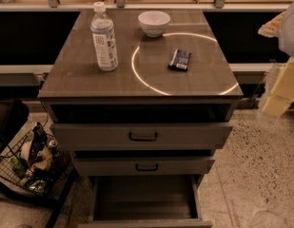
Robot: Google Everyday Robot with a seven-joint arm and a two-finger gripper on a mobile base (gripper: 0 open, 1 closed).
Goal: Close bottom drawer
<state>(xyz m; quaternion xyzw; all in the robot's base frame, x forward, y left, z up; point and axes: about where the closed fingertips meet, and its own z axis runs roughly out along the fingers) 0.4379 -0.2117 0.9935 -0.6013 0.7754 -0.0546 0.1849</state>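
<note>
Gaping open: bottom drawer (pixel 144 198); jaws up at R edge, well away, state unclear.

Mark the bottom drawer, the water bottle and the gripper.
bottom drawer (pixel 144 198), camera view, its bare inside floor.
water bottle (pixel 104 44), camera view, its label.
gripper (pixel 275 103), camera view, pale lower end, right of the cabinet (pixel 89 80).

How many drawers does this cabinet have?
3: the top drawer just under the tabletop, the middle drawer below it, the bottom drawer lowest, pulled far out. The hand hangs by the right edge.
</note>
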